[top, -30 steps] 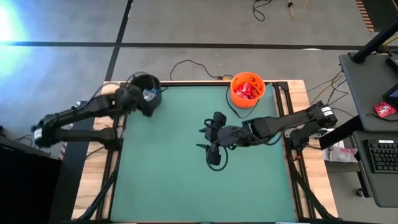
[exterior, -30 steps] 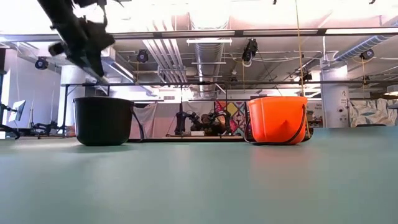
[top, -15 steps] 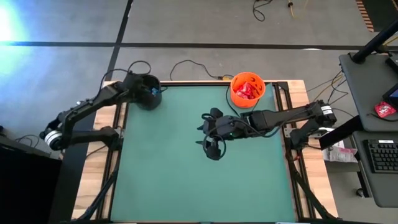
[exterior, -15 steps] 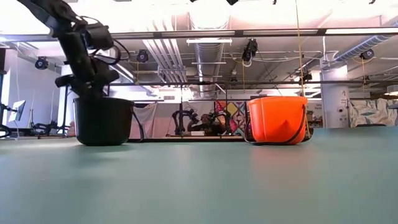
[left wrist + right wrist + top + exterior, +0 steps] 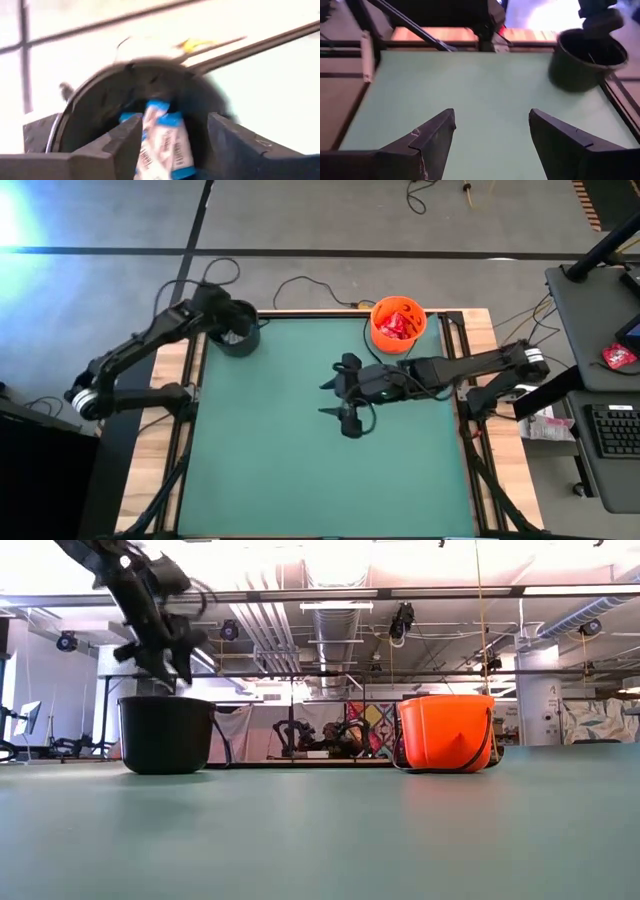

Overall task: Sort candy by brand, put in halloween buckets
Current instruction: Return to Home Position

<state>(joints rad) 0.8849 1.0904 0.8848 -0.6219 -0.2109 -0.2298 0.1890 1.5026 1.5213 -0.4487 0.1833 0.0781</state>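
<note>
Homing is calling for a vertical lift: left gripper (image 5: 172, 127), spread wide and empty, is hanging over the black cauldron bucket (image 5: 165, 735) holding white-and-blue bars (image 5: 162, 142). Right gripper (image 5: 491, 114), also agape, is hovering over the green mat (image 5: 260, 440), near the orange bucket (image 5: 445, 730) of red packets (image 5: 398, 326).

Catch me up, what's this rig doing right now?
Candy sorting, apparently near its end. The left end effector hangs open and empty just above the black bucket at the table's far left corner, where white-and-blue candy lies inside. The right end effector is open, holding nothing, over the middle of the green table. The orange bucket at the far edge holds red candy.
</note>
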